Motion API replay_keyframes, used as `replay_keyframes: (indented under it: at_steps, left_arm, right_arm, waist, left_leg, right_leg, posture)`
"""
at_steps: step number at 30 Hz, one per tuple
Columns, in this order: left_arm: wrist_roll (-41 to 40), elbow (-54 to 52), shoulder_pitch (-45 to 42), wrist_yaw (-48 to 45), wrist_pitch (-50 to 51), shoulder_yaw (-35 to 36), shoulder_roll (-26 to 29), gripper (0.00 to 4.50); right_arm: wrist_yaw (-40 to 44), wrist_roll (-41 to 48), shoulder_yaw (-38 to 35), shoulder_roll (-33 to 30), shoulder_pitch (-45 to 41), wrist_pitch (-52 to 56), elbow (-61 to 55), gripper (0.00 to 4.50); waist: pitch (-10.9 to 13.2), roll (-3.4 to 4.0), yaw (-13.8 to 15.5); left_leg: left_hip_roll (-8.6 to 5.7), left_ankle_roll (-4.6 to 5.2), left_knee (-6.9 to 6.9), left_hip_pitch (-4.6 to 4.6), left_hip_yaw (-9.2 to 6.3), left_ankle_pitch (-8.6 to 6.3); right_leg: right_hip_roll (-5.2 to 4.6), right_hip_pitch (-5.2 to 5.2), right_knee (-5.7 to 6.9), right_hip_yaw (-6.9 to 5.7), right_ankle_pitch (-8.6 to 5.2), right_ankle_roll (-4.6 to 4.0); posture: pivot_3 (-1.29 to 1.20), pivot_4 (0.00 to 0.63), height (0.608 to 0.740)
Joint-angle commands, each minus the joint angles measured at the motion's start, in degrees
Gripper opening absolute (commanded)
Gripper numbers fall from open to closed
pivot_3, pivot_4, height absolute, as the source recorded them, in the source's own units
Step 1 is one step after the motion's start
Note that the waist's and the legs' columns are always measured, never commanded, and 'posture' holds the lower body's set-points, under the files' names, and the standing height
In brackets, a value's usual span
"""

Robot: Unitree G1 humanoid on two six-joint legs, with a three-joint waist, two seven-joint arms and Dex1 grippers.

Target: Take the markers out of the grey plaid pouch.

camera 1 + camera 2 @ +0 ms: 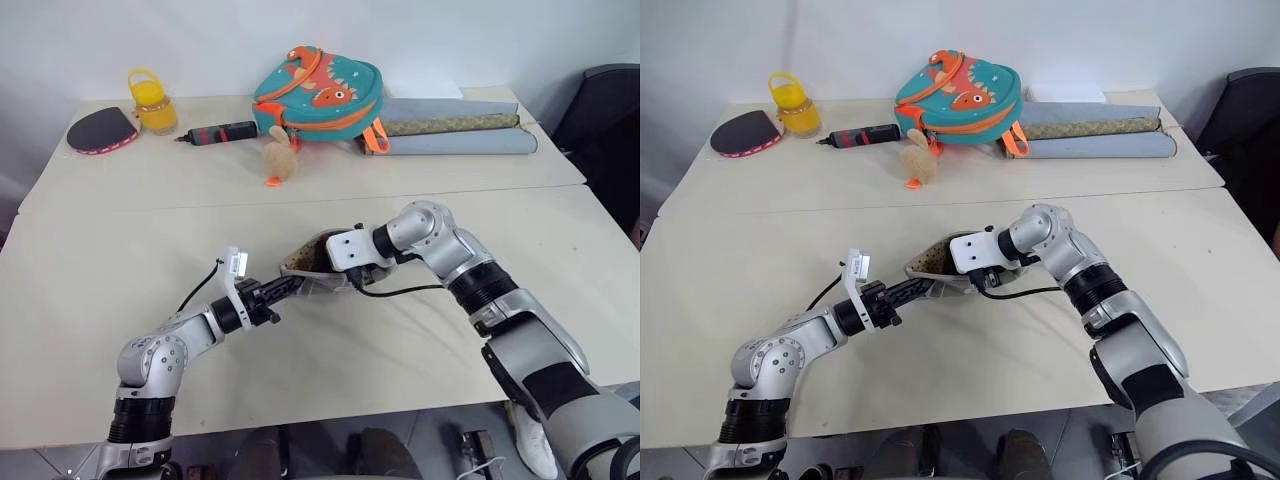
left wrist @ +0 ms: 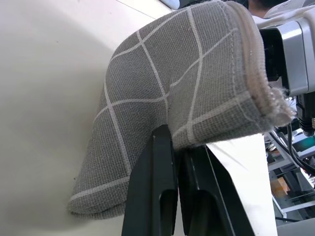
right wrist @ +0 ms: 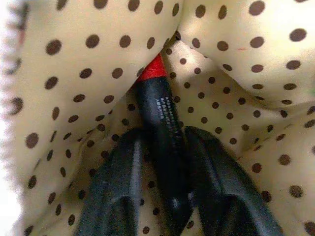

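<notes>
Red-ended marker [image 3: 160, 113] inside plaid pouch [image 2: 172, 103]

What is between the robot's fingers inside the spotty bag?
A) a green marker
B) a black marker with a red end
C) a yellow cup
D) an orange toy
B: the right wrist view shows the right gripper inside the grey plaid pouch, its fingers on either side of a black marker with a red end.

Left hand [image 2: 172, 162] pinched closed on fabric, right hand [image 3: 165, 162] angled downward, fingers clasping a stick
</notes>
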Motion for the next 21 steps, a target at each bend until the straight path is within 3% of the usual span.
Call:
replay_keyframes:
  at_steps: [1, 7, 14, 18, 21]
  left_arm:
    - [0.8, -1.4, 0.8, 0.6, -0.5, 0.7, 0.6, 0.0]
    - [1.5, -2.5, 1.6, 0.4, -1.6, 0.9, 1.0, 0.0]
    - [2.3, -2.0, 0.5, 1.1, -4.3, 1.2, 0.1, 0.0]
    - [3.2, -0.4, -2.3, 2.0, -6.7, 2.3, -0.3, 0.0]
    - [6.5, 0.9, -4.4, 2.5, -10.1, 2.8, 1.3, 0.0]
  right_arm:
    - [1.7, 1.6, -1.2, -0.7, 1.5, 1.1, -1.8, 0.54]
    - [4.1, 8.1, -8.1, -6.0, 2.9, 5.3, -10.3, 0.54]
    - [7.2, 19.0, -15.2, -9.6, 4.9, 18.6, -23.2, 0.54]
    - [7.5, 20.4, -15.2, -10.2, 5.2, 20.3, -26.0, 0.54]
    - [5.6, 24.0, -17.1, -7.3, 4.7, 20.8, -26.8, 0.54]
  waist:
    - [0.0, 0.0, 0.0]
    - [0.0, 0.01, 0.5]
    - [0.0, 0.01, 1.0]
    - [0.0, 0.01, 1.0]
    - [0.0, 0.01, 0.9]
  left_leg:
    - [0.0, 0.0, 0.0, -0.01, 0.0, 0.0]
    - [-0.01, 0.02, -0.04, -0.14, -0.01, -0.02]
    - [-0.02, 0.04, -0.06, -0.2, -0.02, -0.05]
    - [-0.02, 0.04, -0.06, -0.2, -0.02, -0.06]
    - [-0.02, 0.04, -0.07, -0.23, -0.01, -0.06]
  right_leg:
    - [0.0, 0.0, -0.01, 0.0, 0.0, 0.0]
    - [-0.01, -0.02, -0.01, -0.04, 0.0, 0.0]
    - [-0.02, -0.03, -0.16, -0.06, 0.0, 0.0]
    - [-0.02, -0.01, -0.42, -0.08, 0.0, 0.0]
    - [-0.01, -0.02, -0.44, -0.09, 0.0, 0.0]
  posture:
    - [0.0, 0.15, 0.74]
    - [0.0, 0.15, 0.74]
    - [0.0, 0.15, 0.74]
    - [0.0, 0.15, 0.74]
    - [0.0, 0.15, 0.74]
